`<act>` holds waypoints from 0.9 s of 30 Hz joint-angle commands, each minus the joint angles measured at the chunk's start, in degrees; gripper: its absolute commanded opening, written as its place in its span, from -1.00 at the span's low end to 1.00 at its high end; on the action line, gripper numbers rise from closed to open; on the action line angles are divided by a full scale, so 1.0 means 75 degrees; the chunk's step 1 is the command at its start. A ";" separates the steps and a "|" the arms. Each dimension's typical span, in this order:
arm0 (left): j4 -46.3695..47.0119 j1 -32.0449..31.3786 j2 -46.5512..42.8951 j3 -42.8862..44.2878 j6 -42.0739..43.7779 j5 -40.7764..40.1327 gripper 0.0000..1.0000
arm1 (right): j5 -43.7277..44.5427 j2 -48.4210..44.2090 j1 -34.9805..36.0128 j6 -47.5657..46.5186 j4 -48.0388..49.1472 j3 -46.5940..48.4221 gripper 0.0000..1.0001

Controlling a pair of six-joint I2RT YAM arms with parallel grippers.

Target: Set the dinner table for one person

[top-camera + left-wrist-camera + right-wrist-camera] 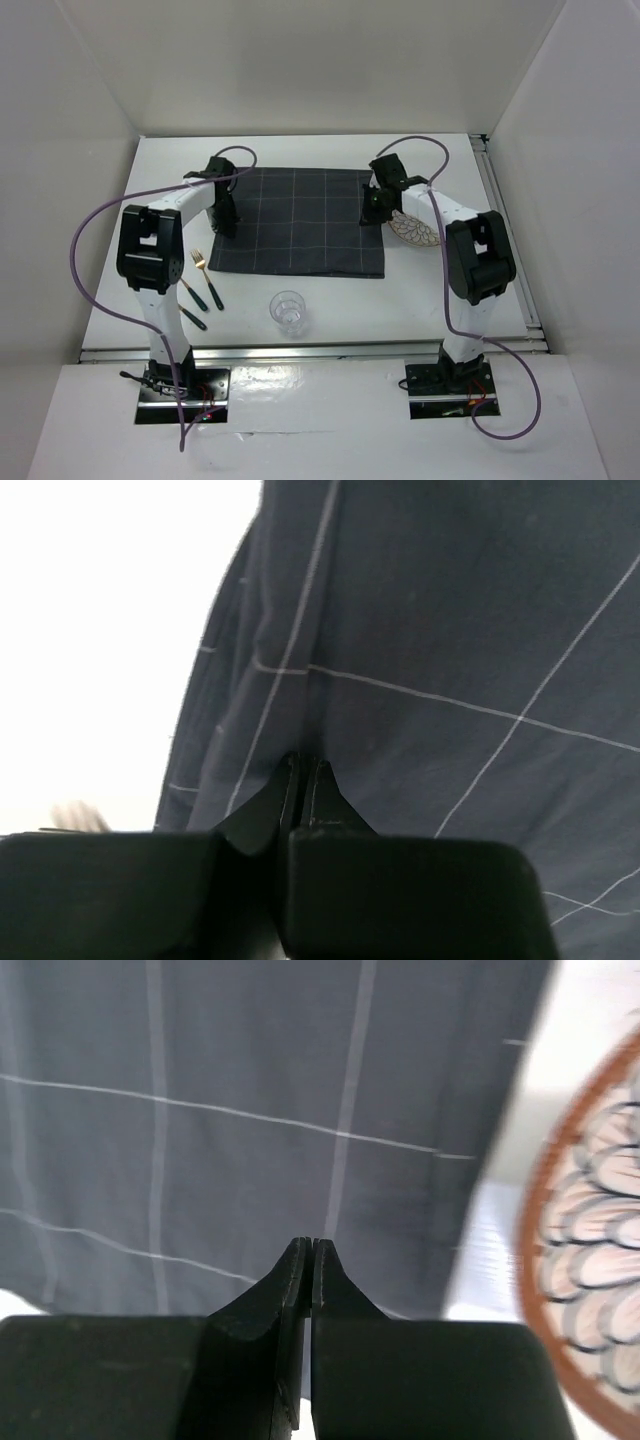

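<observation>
A dark grey cloth (300, 235) with thin light grid lines lies flat in the middle of the white dinner table (420, 300). My left gripper (227, 225) stands at the cloth's left edge. In the left wrist view the left gripper (303, 760) is shut, and a ridge of cloth (420, 610) runs up into its tips. My right gripper (373, 212) is at the cloth's right edge. Seen from the right wrist, the right gripper (312, 1242) is shut just inside the edge of the cloth (230, 1060), which lies flat with no fold at the tips.
A patterned plate (418, 232) with a brown rim (545, 1260) lies right of the cloth, partly under the right arm. A gold fork (200, 264) and two other dark-handled utensils (191, 316) lie at the front left. A clear glass (288, 310) stands near the front edge.
</observation>
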 commanded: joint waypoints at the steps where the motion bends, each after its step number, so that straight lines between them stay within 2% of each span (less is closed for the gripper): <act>1: 0.0422 0.0041 -0.0686 -0.0088 -0.0112 -0.0249 -1.00 | -0.0425 -0.0391 0.0321 0.0517 0.0585 -0.0146 -1.00; 12: 0.0586 0.0041 -0.0734 -0.0381 -0.0112 -0.0039 -1.00 | -0.0367 0.0101 0.0791 0.1033 0.0726 -0.0064 -1.00; 27: 0.0705 -0.0251 -0.0933 -0.1868 -0.0264 0.0501 -1.00 | -0.0332 -0.0402 0.0942 0.1419 0.0797 -0.1844 -1.00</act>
